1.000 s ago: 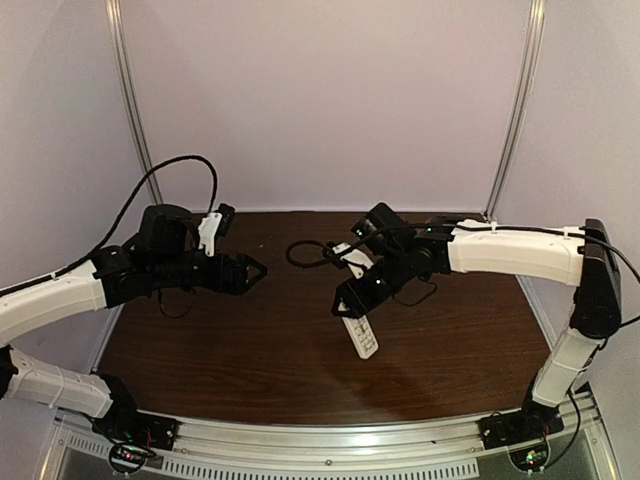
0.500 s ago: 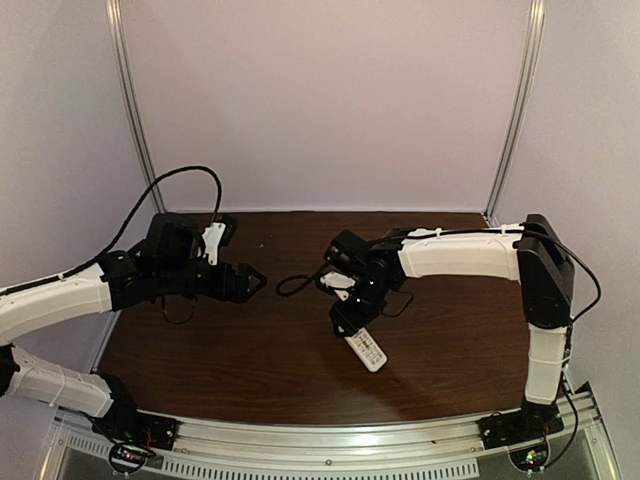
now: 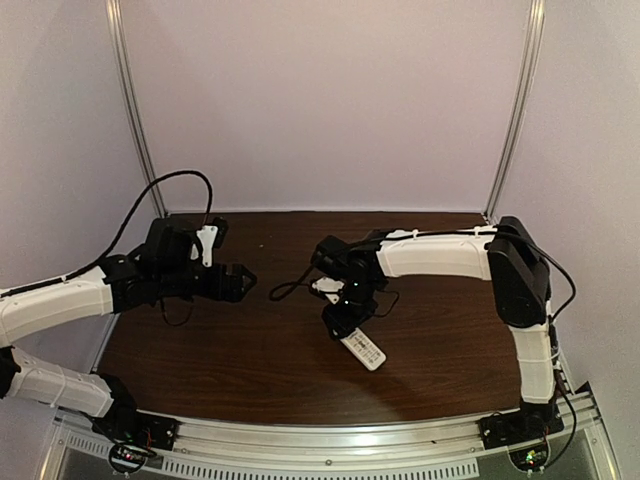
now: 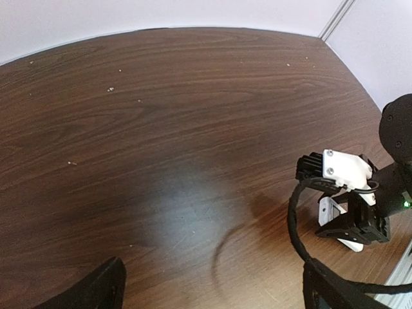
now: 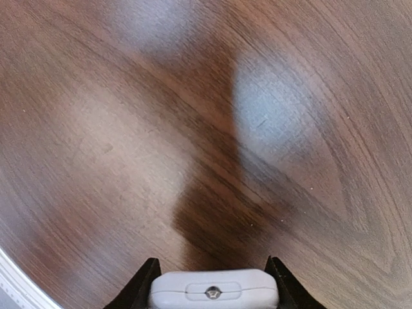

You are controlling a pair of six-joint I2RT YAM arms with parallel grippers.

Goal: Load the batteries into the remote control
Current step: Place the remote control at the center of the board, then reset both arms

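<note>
The remote control (image 3: pixel 365 349) is a slim white bar, held at one end by my right gripper (image 3: pixel 343 322) near the table's middle, its free end slanting down toward the front. In the right wrist view its white end face (image 5: pixel 214 291) fills the gap between the black fingers of that gripper (image 5: pixel 212 271). My left gripper (image 3: pixel 243 282) hovers left of centre, pointing at the right one, open with only bare table between its fingers (image 4: pixel 106 290). From the left wrist, the remote (image 4: pixel 352 244) peeks out under the right gripper. The batteries are out of view.
A black cable (image 3: pixel 290 285) loops off the right wrist toward the left gripper and hangs just above the brown wooden table (image 3: pixel 250 350). Metal frame posts (image 3: pixel 135 120) stand at the back corners, and a metal rail (image 3: pixel 330 440) runs along the near edge.
My right arm has swung left and folded in, carrying the remote lower. The left gripper has drawn back slightly to the left, still open.
</note>
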